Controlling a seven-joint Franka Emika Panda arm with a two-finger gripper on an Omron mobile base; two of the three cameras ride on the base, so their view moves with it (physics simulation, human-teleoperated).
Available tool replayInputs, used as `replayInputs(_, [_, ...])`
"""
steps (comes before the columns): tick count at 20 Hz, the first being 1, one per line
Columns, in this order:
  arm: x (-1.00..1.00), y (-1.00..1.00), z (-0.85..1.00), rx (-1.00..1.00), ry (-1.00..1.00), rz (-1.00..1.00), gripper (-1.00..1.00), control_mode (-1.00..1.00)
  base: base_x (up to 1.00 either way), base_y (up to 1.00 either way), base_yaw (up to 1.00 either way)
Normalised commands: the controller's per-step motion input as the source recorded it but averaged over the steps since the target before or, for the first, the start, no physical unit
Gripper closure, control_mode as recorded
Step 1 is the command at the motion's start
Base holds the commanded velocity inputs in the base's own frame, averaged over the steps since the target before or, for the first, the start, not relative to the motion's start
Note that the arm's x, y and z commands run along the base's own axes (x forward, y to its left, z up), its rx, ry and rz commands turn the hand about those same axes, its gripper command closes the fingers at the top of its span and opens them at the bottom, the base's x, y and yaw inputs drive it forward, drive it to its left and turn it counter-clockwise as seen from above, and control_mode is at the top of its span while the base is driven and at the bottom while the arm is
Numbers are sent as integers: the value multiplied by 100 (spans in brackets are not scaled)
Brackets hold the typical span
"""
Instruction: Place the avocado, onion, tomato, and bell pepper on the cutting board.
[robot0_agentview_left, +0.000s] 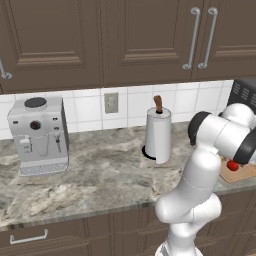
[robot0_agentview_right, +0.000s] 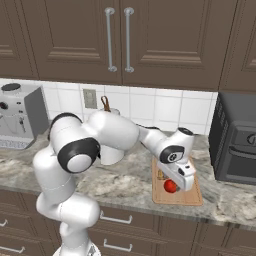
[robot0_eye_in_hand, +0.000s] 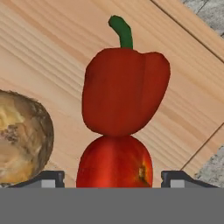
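Observation:
A red tomato (robot0_eye_in_hand: 114, 162) lies on the light wooden cutting board (robot0_eye_in_hand: 52, 57), between the tips of my gripper (robot0_eye_in_hand: 113, 177). The jaws stand open, with a small gap to the tomato on each side. Just beyond it, touching it, lies a red bell pepper (robot0_eye_in_hand: 124, 89) with a green stem. A tan onion (robot0_eye_in_hand: 19, 135) rests on the board to the left. From the right base view, my gripper (robot0_agentview_right: 179, 181) hangs low over the cutting board (robot0_agentview_right: 192, 197) beside the tomato (robot0_agentview_right: 170, 186). The avocado is out of view.
A paper towel roll (robot0_agentview_left: 158, 135) stands on the marble counter left of the board, and a coffee machine (robot0_agentview_left: 39, 135) sits further left. A dark oven box (robot0_agentview_right: 235, 145) is right of the board. Upper cabinets hang overhead.

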Motion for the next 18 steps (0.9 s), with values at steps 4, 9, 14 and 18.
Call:
replayInputs(4, [-2, 3, 24, 0, 0, 0, -100, -100, 0, 0, 0])
replayInputs(9, [-7, 18, 22, 0, 1, 0, -100, -100, 0, 0, 0])
replayInputs(14, [-56, 32, 44, 0, 0, 0, -100, -100, 0, 0, 0])
replayInputs(18, [-77, 35, 52, -2, 0, 0, -100, -100, 0, 0, 0])
